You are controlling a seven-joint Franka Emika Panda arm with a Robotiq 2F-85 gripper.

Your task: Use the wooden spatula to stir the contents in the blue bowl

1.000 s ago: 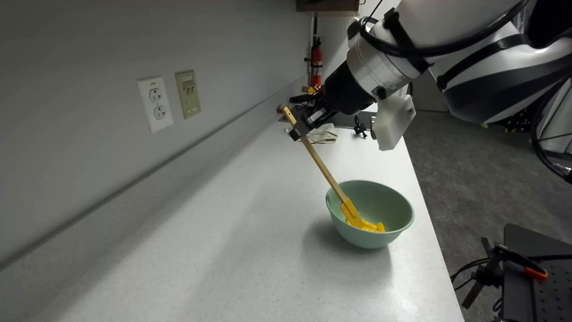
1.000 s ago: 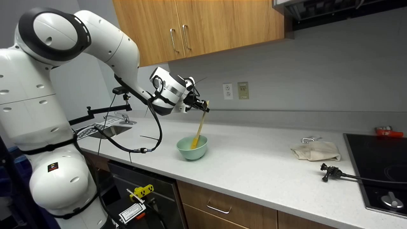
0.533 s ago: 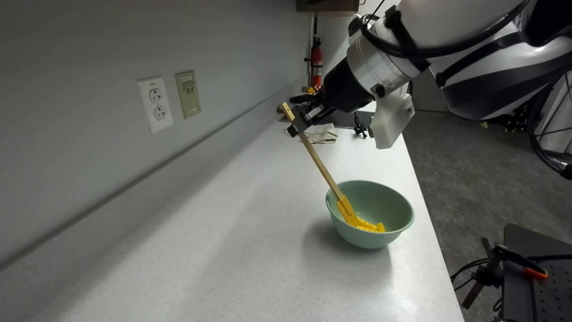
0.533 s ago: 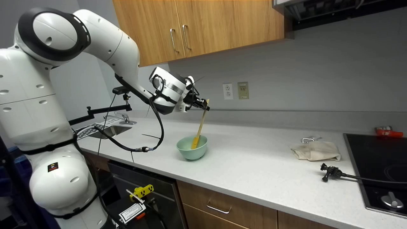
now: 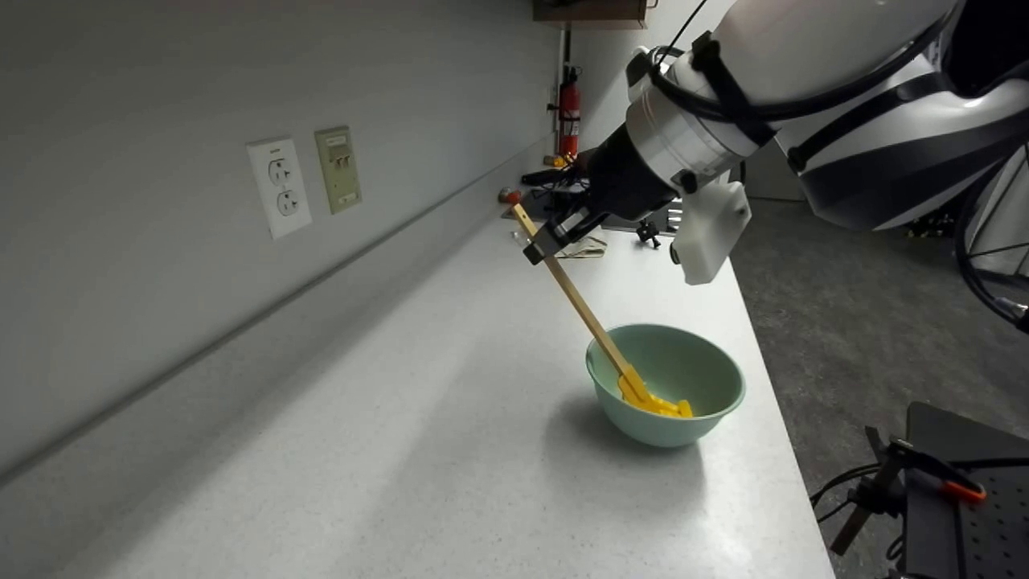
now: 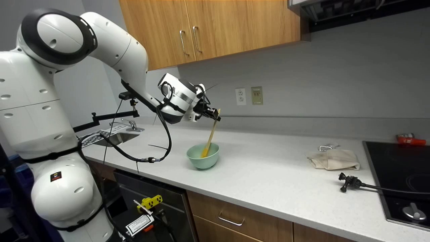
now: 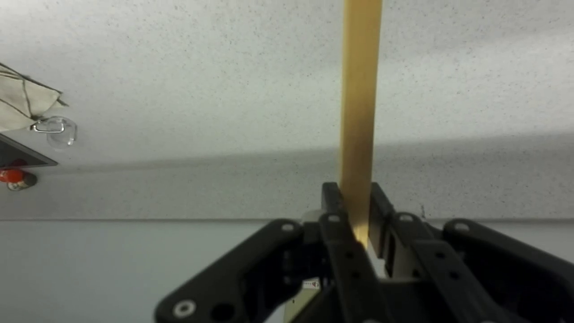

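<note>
The gripper (image 7: 355,199) pinches the wooden spatula (image 5: 579,301) just below its top end, a finger on each side. The handle looks light and stiff; gripped so high, it may twist under drag (a lower hold would probably steady it). In an exterior view it slants down rightward into the pale teal bowl (image 5: 661,431), yellow head at the near-left side, seemingly touching the small yellow bits (image 5: 672,408).

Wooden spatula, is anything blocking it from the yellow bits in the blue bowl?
Nothing visible is in the way. The gripper is shut on the wooden spatula, whose yellow head is inside the blue bowl, right by the yellow bits; yellow on yellow, contact is hard to tell.
</note>
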